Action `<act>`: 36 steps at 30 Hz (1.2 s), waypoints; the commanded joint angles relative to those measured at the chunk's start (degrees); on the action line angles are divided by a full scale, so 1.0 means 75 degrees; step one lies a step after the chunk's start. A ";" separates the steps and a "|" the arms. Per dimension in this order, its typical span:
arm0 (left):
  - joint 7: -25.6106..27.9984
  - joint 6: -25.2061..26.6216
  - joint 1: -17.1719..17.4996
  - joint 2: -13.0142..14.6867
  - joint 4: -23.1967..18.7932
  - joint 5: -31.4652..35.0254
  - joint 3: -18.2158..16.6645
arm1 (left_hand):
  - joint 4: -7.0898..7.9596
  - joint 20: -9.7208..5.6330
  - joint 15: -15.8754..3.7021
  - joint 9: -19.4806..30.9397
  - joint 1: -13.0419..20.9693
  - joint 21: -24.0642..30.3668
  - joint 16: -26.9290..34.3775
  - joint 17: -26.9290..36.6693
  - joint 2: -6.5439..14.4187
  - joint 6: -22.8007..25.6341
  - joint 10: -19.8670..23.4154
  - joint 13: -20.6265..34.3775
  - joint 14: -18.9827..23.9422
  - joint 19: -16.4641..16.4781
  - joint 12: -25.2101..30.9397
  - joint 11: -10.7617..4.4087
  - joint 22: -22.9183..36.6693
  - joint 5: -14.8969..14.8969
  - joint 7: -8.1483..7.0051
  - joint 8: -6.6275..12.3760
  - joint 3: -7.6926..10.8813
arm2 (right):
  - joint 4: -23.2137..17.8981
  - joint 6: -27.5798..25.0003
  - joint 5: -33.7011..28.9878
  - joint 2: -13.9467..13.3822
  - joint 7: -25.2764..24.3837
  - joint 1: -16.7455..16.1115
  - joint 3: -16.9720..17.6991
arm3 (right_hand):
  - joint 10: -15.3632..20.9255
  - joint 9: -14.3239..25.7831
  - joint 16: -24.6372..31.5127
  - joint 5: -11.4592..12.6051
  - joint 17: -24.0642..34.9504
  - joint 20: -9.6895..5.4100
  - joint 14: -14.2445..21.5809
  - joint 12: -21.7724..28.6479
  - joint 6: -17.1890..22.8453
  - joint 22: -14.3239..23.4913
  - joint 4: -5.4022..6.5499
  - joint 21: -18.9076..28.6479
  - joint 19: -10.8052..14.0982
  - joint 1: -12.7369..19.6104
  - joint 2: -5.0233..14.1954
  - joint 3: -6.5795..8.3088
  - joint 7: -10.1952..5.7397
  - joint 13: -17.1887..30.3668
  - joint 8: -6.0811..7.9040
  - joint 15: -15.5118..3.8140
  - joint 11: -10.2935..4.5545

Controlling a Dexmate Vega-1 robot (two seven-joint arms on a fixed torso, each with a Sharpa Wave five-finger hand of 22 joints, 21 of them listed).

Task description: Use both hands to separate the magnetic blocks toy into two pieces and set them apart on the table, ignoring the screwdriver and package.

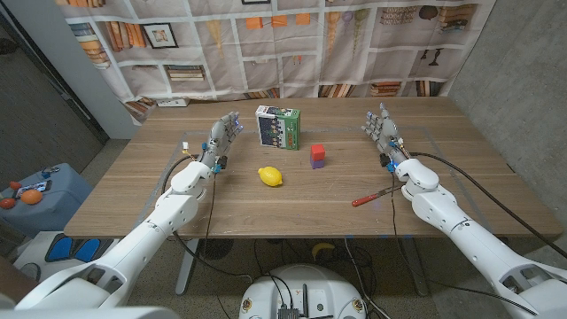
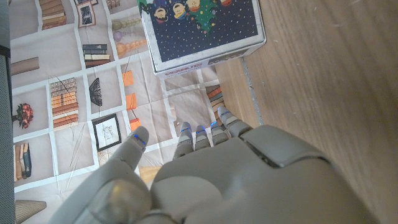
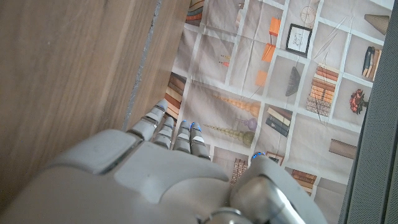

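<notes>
The magnetic blocks toy [image 1: 317,156] stands near the table's middle: a red cube stacked on a purple one. My left hand [image 1: 222,137] is at the table's left, well apart from the toy, fingers apart and holding nothing; its palm side shows in the left wrist view. My right hand [image 1: 381,129] is at the right, also apart from the toy, fingers spread and empty; the right wrist view shows its palm side.
A printed package [image 1: 277,128] stands behind the toy and faces the left hand [image 2: 202,28]. A yellow lemon [image 1: 270,175] lies left of the toy. A red-handled screwdriver [image 1: 370,197] lies near my right forearm. A small white item [image 1: 184,145] sits at the left.
</notes>
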 commanded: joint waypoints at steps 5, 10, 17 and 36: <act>-0.0071 -0.0397 0.0103 0.0066 -0.0034 -0.0001 -0.0150 | -0.0026 -0.0016 -0.0011 0.0035 0.0000 0.0024 0.0038 0.0012 0.0579 -0.0040 -0.0114 0.0033 -0.0105 -0.0017 0.0013 -0.0065 0.0041 0.0050 -0.0012 0.0028 0.0053 | -0.0911 -0.0238 -0.0643 -0.0522 -0.0584 -0.0280 0.0010 | 0.0066 0.0017 0.0052 0.0066 -0.0024 -0.0049 -0.0043 0.0047 0.0087 0.0009 0.0015 0.0055 0.0035 0.0053 0.0019 0.0038 0.0004 -0.0017 0.0060 -0.0066 -0.0037; 0.0004 -0.0343 0.0180 0.0175 -0.0183 0.0005 -0.0209 | -0.0037 -0.0004 -0.0016 0.0035 -0.0008 0.0025 0.0044 0.0014 0.0561 -0.0072 -0.0110 0.0032 -0.0105 -0.0017 0.0016 -0.0068 0.0041 0.0048 -0.0037 0.0020 0.0044 | -0.1246 -0.0463 -0.1017 -0.0734 -0.0725 -0.0260 -0.0099 | 0.0077 0.0016 0.0054 0.0077 -0.0056 -0.0097 -0.0044 0.0054 0.0087 0.0008 -0.0012 0.0051 0.0008 0.0071 0.0032 0.0059 -0.0006 -0.0035 0.0065 -0.0105 -0.0043; 0.0066 -0.0268 0.0280 0.0299 -0.0373 0.0022 -0.0251 | -0.0061 0.0006 -0.0006 0.0034 -0.0011 0.0028 0.0054 0.0012 0.0560 -0.0114 -0.0040 0.0029 -0.0087 -0.0018 0.0042 -0.0115 0.0041 0.0050 -0.0115 0.0014 0.0045 | -0.1763 -0.0828 -0.1817 -0.1152 -0.0965 -0.0212 -0.0300 | 0.0105 0.0012 0.0056 0.0094 -0.0117 -0.0159 -0.0044 0.0068 0.0111 0.0005 -0.0081 0.0043 -0.0039 0.0136 0.0054 0.0108 -0.0073 -0.0062 0.0081 -0.0142 -0.0053; 0.0522 0.0065 0.0632 0.0577 -0.1227 0.0084 -0.0381 | -0.0137 0.0023 -0.0010 0.0031 -0.0008 0.0053 0.0084 0.0005 0.0542 -0.0177 0.0086 0.0024 0.0021 0.0045 0.0072 -0.0163 0.0041 0.0050 -0.0200 0.0018 0.0040 | -0.3221 -0.2196 -0.3344 -0.2484 -0.0892 -0.0286 -0.0523 | 0.0168 0.0009 0.0040 0.0099 -0.0356 -0.0268 -0.0095 0.0089 0.0174 -0.0003 -0.0431 0.0025 -0.0234 0.0486 0.0039 0.0300 -0.0281 -0.0133 0.0104 -0.0231 -0.0075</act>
